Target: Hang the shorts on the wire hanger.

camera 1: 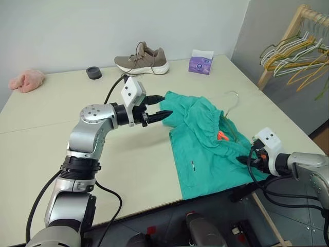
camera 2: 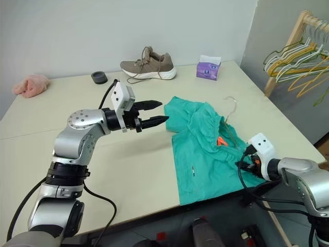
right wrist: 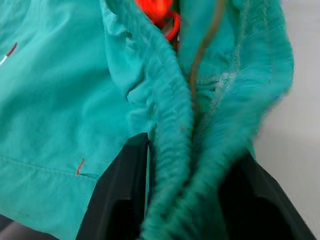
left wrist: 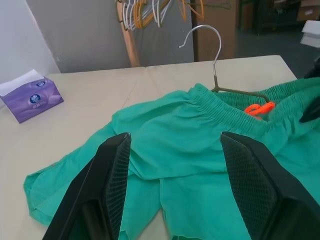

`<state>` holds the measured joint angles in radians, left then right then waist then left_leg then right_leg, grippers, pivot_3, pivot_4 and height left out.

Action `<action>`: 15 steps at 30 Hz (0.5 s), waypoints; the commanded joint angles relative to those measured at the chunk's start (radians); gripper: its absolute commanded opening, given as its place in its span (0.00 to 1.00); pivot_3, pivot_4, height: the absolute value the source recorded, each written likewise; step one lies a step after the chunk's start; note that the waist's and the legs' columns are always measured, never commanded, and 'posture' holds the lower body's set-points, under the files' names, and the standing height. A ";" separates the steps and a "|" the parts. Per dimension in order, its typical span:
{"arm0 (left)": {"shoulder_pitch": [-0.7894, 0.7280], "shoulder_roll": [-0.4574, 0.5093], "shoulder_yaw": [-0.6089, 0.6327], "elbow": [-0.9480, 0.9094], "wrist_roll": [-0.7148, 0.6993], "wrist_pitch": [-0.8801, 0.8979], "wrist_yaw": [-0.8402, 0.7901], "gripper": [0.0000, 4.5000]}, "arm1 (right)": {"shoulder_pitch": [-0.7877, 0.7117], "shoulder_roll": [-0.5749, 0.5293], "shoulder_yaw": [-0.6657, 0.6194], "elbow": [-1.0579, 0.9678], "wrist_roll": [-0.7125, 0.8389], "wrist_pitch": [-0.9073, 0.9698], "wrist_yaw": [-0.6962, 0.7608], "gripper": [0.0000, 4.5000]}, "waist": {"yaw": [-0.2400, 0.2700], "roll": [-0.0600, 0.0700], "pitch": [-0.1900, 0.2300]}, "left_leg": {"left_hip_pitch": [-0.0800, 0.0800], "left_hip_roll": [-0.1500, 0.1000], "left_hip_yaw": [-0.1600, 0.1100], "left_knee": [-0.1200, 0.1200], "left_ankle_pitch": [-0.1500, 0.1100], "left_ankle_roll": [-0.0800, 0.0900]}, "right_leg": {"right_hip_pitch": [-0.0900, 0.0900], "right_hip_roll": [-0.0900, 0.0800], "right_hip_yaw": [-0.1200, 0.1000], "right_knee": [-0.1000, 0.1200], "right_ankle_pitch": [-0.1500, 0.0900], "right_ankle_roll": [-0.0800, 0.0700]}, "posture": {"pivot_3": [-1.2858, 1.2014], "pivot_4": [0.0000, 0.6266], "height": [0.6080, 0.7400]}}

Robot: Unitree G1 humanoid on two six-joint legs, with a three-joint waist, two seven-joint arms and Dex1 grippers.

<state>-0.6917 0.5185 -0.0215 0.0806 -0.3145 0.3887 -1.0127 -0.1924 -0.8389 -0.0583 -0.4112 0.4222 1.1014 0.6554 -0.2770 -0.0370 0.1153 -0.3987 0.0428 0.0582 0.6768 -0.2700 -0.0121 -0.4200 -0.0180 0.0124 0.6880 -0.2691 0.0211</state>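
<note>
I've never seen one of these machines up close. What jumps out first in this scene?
The teal shorts stand out, spread on the table's near right part with a wire hanger poking out of the waistband beside a bright orange drawstring. The left gripper hovers open at the shorts' far left corner, while the right gripper has the gathered waistband between its fingers at the table's near edge.

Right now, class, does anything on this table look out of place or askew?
The shorts lie rumpled, one corner overhanging the table's near edge, with the wire hanger partly buried inside the waistband. A shoe sits on the table.
</note>
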 commanded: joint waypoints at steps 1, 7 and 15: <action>-0.002 0.001 0.007 -0.044 -0.019 0.001 0.009 0.66 | -0.073 -0.024 0.034 0.048 -0.030 -0.067 0.025 0.39 | 0.000 0.000 0.000 | 0.000 0.000 0.000 0.000 0.000 0.000 | 0.000 0.000 0.000 0.000 0.000 0.000 | 0.39 0.15 1.00; 0.003 0.002 0.003 -0.051 -0.015 -0.005 0.011 0.66 | -0.157 -0.053 0.159 0.161 -0.078 -0.131 0.102 0.39 | 0.001 0.000 0.000 | 0.000 0.000 0.000 0.000 0.000 0.000 | 0.000 0.000 0.000 0.000 0.000 -0.001 | 0.39 0.15 1.00; 0.019 -0.002 0.003 -0.063 -0.014 -0.010 0.026 0.66 | -0.203 -0.016 0.244 0.237 -0.117 -0.181 0.146 0.31 | 0.002 0.000 0.000 | 0.000 0.000 0.000 0.000 0.000 0.000 | 0.000 0.000 0.000 0.000 0.001 -0.001 | 0.39 0.14 1.00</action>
<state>-0.6683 0.5162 -0.0322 0.0565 -0.3144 0.3895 -0.9933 -0.3764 -0.8626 0.1782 -0.1756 0.3190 0.9484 0.7887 -0.2754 -0.0370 0.1153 -0.3985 0.0430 0.0580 0.6769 -0.2700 -0.0122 -0.4200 -0.0184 0.0124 0.6880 -0.2681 0.0194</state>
